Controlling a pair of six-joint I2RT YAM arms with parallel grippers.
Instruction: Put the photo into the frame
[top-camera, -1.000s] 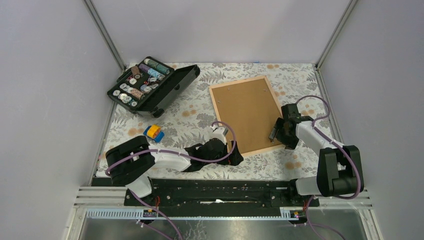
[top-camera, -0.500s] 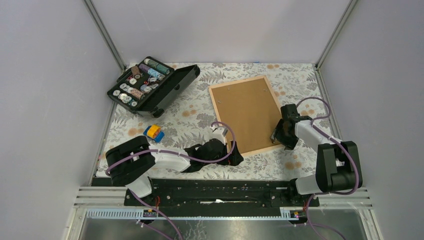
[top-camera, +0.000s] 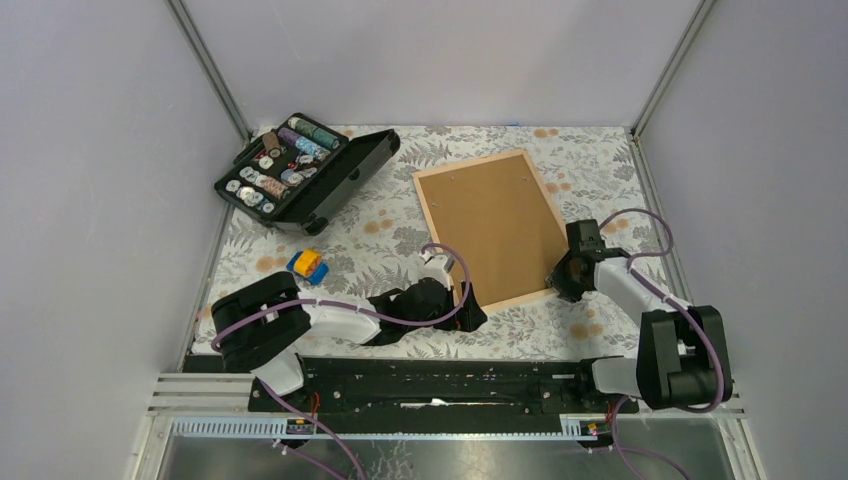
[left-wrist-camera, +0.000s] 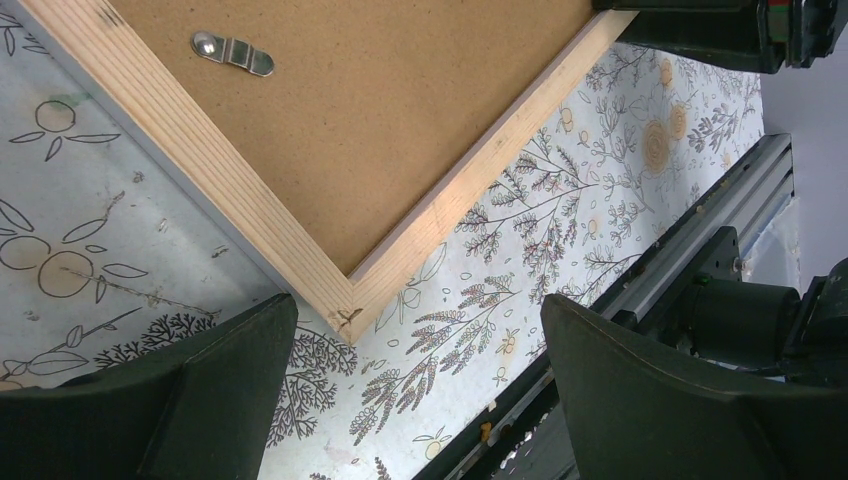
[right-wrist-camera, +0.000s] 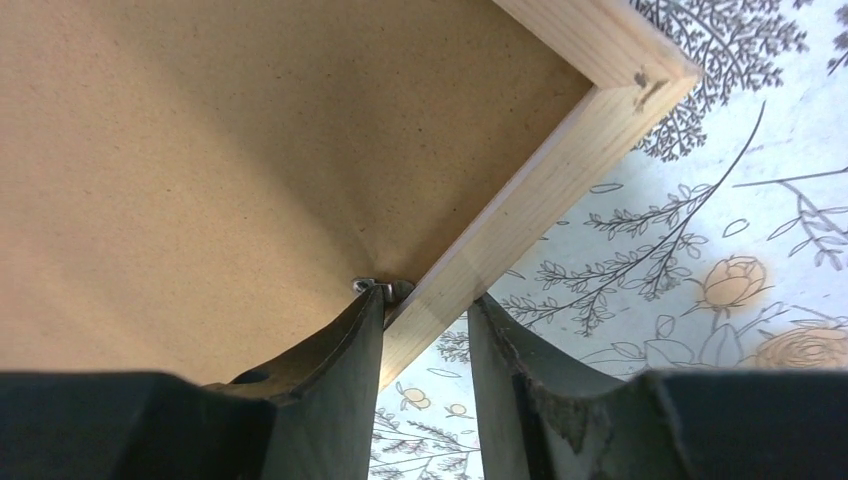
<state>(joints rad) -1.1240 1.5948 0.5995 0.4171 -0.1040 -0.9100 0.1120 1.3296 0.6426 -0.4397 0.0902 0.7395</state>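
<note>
While the frame (right-wrist-camera: 530, 203) lies face-down at 1 o'clock on the surface (top-camera: 380, 240), backing board (top-camera: 490, 225) fitted, we see no photo. It may sit underneath.

Right gripper (right-wrist-camera: 428, 300) straddles the 5 o'clock edge, clamp unclear. Left gripper (left-wrist-camera: 418, 305) gapes wide.

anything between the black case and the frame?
No, just bare flowered tablecloth between the case and the frame, as the top view shows.

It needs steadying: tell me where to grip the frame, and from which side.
On the frame, grip the near rail near the right corner, from above, a finger each side, as the right gripper straddles it. Lying flat, only its narrow rail fits.
</note>
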